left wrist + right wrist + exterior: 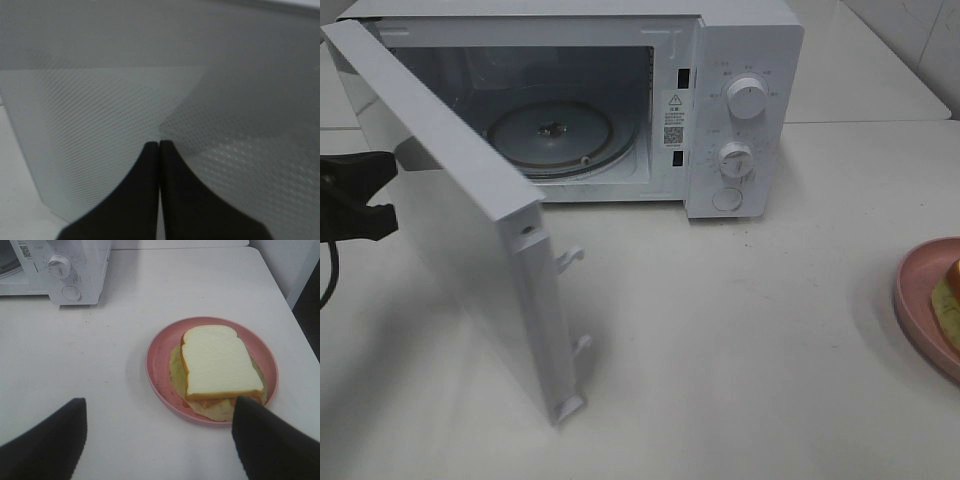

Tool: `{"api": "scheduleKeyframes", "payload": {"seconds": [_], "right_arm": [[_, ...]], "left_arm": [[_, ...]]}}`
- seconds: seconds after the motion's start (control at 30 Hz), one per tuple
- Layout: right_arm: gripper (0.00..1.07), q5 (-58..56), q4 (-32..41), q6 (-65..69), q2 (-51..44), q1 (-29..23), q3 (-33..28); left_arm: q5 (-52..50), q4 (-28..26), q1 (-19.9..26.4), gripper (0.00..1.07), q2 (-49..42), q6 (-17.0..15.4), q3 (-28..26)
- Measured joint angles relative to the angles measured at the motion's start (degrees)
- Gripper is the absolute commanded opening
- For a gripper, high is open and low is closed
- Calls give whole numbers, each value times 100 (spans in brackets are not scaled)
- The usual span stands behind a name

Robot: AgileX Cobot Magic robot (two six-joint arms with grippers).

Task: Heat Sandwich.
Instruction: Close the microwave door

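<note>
The sandwich (217, 360), pale bread over an orange and yellow-green layer, lies on a round pink plate (159, 347) on the white table. My right gripper (159, 401) hovers open just short of the plate, one finger on each side, holding nothing. In the exterior high view only a sliver of the sandwich (950, 300) and plate (920, 290) shows at the right edge. The microwave (740, 110) stands with its door (470, 200) swung wide open and a bare glass turntable (555, 135) inside. My left gripper (375, 195) is shut and empty, its fingertips (150, 147) close to the door's outer side (100, 110).
The open door juts out over the table's left half toward the front edge. The microwave's knobs (59, 265) face the plate's side. Bare white tabletop (740, 340) lies between the microwave and the plate. A wall runs along the far right.
</note>
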State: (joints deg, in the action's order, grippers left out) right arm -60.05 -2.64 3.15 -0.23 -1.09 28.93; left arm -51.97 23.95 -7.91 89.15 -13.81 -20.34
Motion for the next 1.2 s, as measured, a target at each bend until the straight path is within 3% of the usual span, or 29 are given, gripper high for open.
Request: {"api": "scheduleKeyframes", "payload": {"seconds": [0.2,0.6,0.87,1.2], "right_arm": [[76,0,0,0,0,0,0],[76,0,0,0,0,0,0],[76,0,0,0,0,0,0],[76,0,0,0,0,0,0]], "left_arm": [[-34,-344,-573,0,246,286,-206],[-34,-1020,-1272,0,630,441,-630],[160,-1719,-1971,0,1020,837,-1146],[269,-2395,-2401,0,1341,1134,-1587]]}}
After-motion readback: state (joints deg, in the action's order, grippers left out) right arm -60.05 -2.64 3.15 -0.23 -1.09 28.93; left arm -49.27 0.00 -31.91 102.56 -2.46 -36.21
